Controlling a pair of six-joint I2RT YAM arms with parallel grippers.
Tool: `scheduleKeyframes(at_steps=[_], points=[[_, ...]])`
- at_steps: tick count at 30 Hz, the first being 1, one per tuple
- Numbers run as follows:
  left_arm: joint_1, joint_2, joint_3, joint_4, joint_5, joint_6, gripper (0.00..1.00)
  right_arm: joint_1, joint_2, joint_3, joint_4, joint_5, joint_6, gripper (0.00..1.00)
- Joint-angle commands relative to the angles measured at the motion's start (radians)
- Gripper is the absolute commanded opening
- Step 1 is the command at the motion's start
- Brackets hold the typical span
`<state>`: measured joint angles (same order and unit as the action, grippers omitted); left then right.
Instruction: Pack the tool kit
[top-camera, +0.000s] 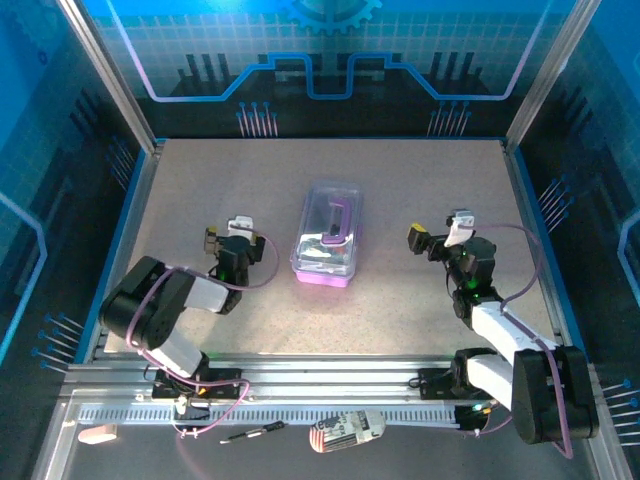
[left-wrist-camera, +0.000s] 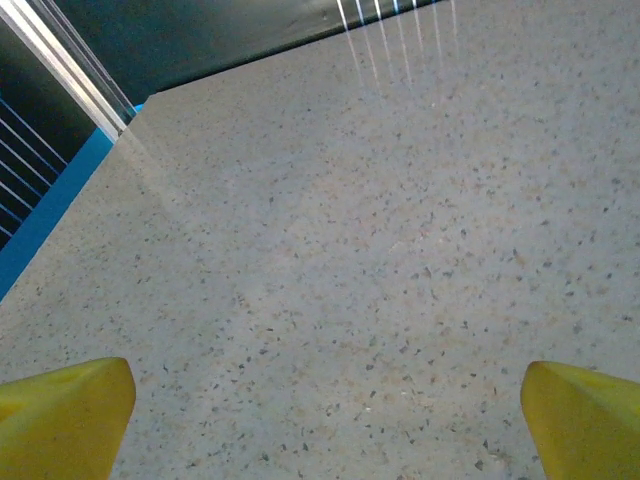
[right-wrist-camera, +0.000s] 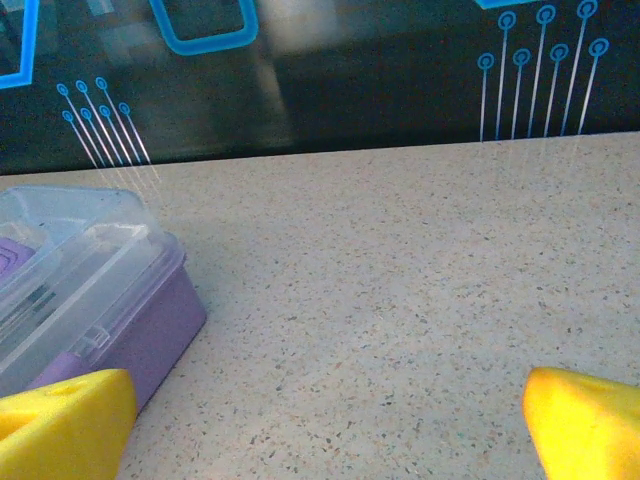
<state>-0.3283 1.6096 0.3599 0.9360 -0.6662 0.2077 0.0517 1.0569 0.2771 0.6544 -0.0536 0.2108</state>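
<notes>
**Both pincers wide, closed kit between them**

Top external view: the tool kit (top-camera: 326, 240), a small rectangular plastic box with a clear lid, purple base and purple handle, sits near the middle of the speckled beige table (top-camera: 400, 170). Its long side runs from 12 to 6 o'clock. The lid is down, and dark shapes show through it too blurred to name. The left gripper (top-camera: 227, 231) is at the kit's 9 o'clock, near it but apart. The right gripper (top-camera: 440, 230) is at the kit's 3 o'clock, farther off. Both pincers are spread wide and hold nothing.

Left wrist view: the left gripper (left-wrist-camera: 325, 415) has its yellow fingertips (left-wrist-camera: 70, 415) at 8 and 4 o'clock in the frame, with bare table (left-wrist-camera: 350, 250) between them.

Right wrist view: the right gripper (right-wrist-camera: 325, 415) is equally wide, with bare table (right-wrist-camera: 400, 270) in the gap. The tool kit (right-wrist-camera: 90, 290) shows one corner at 9 o'clock, just beyond the left-hand yellow fingertip (right-wrist-camera: 65, 420). They do not touch.
</notes>
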Motion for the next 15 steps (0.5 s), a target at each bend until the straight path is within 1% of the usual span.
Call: scheduleKeyframes(at_steps=[1, 3, 5, 6, 7, 8, 10, 11, 15], points=[[0.082, -0.076, 0.015, 0.057, 0.08, -0.046, 0.99, 0.013, -0.005, 0.013, 0.031, 0.019, -0.024, 1.0], [0.179, -0.115, 0.03, -0.052, 0.283, -0.128, 0.99, 0.011, 0.0, 0.013, 0.044, 0.009, -0.033, 1.0], [0.258, -0.101, 0.036, -0.066, 0.433, -0.184, 0.99, 0.014, 0.008, 0.012, 0.055, -0.008, -0.038, 1.0], [0.307, -0.071, 0.032, -0.044, 0.54, -0.208, 0.99, 0.017, 0.014, 0.013, 0.063, -0.012, -0.038, 1.0], [0.322, -0.046, 0.017, 0.021, 0.567, -0.208, 0.99, 0.017, 0.017, 0.013, 0.067, -0.016, -0.039, 1.0], [0.32, -0.067, 0.009, -0.006, 0.562, -0.216, 0.99, 0.018, 0.018, 0.013, 0.068, -0.02, -0.04, 1.0], [0.32, -0.059, -0.001, 0.034, 0.534, -0.219, 0.99, 0.019, 0.014, 0.011, 0.067, -0.02, -0.048, 1.0], [0.319, -0.064, 0.01, -0.004, 0.518, -0.229, 0.99, 0.019, 0.011, 0.01, 0.065, -0.019, -0.059, 1.0], [0.313, -0.061, 0.018, -0.011, 0.515, -0.221, 0.99, 0.019, -0.016, 0.003, 0.053, -0.023, -0.122, 1.0]])
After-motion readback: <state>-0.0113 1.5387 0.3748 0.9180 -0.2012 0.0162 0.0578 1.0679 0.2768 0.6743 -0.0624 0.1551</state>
